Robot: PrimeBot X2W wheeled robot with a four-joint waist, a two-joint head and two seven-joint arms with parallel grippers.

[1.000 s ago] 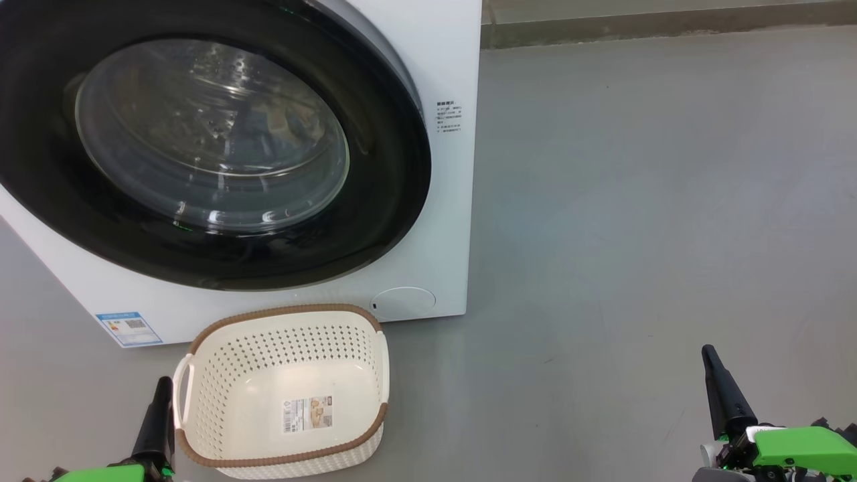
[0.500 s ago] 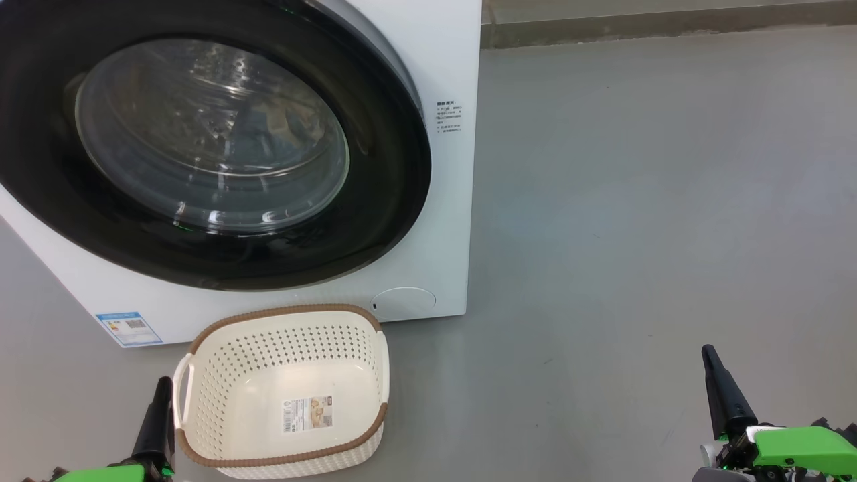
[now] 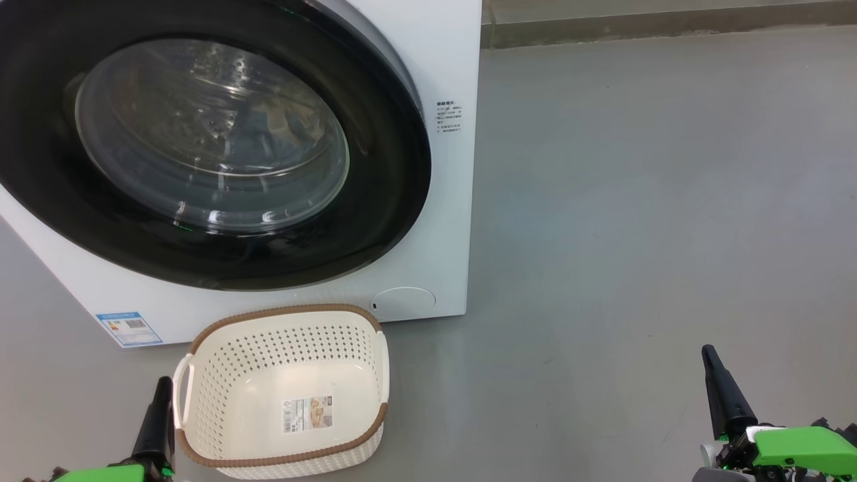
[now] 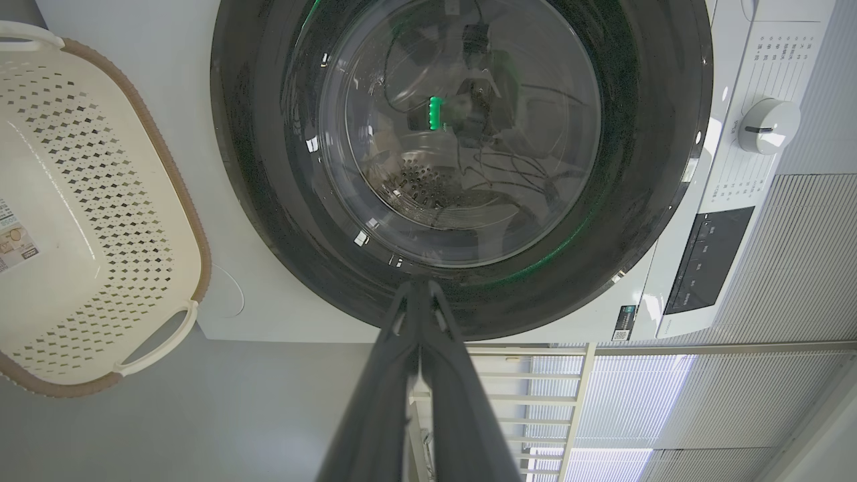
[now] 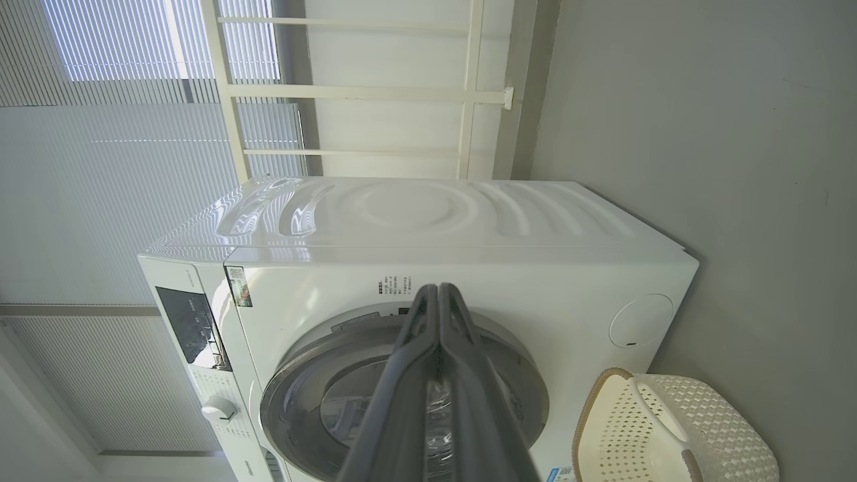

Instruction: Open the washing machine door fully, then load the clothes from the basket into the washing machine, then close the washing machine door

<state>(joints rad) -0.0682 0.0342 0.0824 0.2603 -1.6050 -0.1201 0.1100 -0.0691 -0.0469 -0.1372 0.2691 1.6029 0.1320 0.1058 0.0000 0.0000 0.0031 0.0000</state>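
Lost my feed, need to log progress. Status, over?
Both shut, holding nothing: left hand, right hand. The washing machine door closed; basket empty. No obstruction seen.

Nothing visibly changed since a second ago — left pincer [image 3: 163,383], right pincer [image 3: 708,351], basket [image 3: 281,311], washing machine door [image 3: 395,201], none shifted

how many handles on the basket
2. One handle is on the left end of the basket, and the other handle is on its right end. Neither is hidden.
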